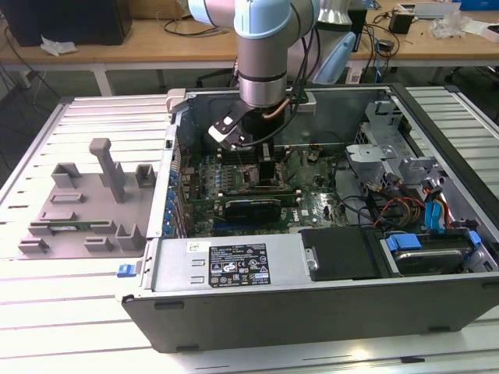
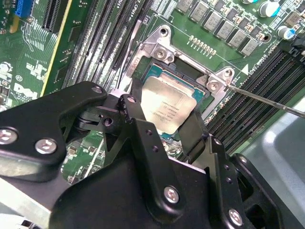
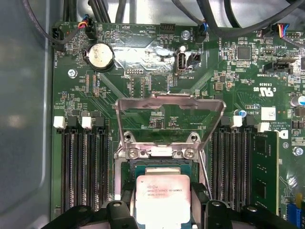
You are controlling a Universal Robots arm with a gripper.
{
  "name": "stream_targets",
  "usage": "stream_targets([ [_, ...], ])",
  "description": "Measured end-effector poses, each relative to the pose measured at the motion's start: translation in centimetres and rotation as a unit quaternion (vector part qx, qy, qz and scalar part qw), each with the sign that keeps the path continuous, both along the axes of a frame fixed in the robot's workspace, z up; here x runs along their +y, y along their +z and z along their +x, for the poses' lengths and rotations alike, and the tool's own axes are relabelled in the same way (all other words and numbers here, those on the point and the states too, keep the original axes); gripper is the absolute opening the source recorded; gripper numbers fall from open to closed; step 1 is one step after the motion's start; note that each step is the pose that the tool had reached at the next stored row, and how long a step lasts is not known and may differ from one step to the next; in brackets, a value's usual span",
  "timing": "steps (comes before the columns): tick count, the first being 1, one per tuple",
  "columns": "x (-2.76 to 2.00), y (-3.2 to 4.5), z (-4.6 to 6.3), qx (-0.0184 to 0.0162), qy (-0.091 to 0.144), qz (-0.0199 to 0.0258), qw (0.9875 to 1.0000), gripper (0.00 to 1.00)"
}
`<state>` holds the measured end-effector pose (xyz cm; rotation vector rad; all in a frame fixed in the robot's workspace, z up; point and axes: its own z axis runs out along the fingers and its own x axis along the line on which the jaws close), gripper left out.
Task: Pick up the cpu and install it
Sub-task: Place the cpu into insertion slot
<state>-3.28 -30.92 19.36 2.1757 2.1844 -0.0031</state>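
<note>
End effector [image 2: 167,113] closed on cpu [image 2: 169,102], fingers [image 2: 143,121] at opposite edges, over open socket [image 2: 161,47].

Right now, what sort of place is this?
Probably a robotics lab or workshop: a robot arm reaches into an open computer case on a metal workbench, its tool gripping the cpu at the socket, with cable-strewn desks behind.

Quick tally, lol: one arm [image 1: 265,54], one end effector [image 3: 163,205], one cpu [image 3: 163,198]. One open computer case [image 1: 312,304] and one gray fixture plate [image 1: 78,210] on the one surface [image 1: 78,312]. In the first wrist view I count one motherboard [image 3: 143,90], one coin battery [image 3: 99,55], one flipped-up socket bracket [image 3: 169,102], two screws [image 3: 132,152] at its hinge, four white slot latches [image 3: 59,122] (two per side) and one memory stick [image 3: 264,167].
</note>
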Motion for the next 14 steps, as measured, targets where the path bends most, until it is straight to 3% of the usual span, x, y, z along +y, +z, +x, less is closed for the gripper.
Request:
stream_targets([
  [2, 0.0, 0.0, 0.0, -0.0001, 0.0, -0.0001, 1.0, 0.55],
  [3, 0.05, -0.11, 0.04, -0.0012, 0.0, 0.0015, 1.0, 0.6],
  [4, 0.04, -0.09, 0.04, -0.0009, 0.0, 0.001, 1.0, 0.6],
  [5, 0.01, -0.02, 0.01, -0.0001, 0.0, 0.0005, 1.0, 0.67],
  [10, 0.01, 0.45, 0.0, -0.0001, 0.0, 0.0003, 1.0, 0.67],
  [11, 0.0, 0.45, 0.0, 0.0, 0.0, 0.0004, 1.0, 0.54],
  [14, 0.0, 0.45, 0.0, -0.0001, 0.0, 0.0007, 1.0, 0.54],
])
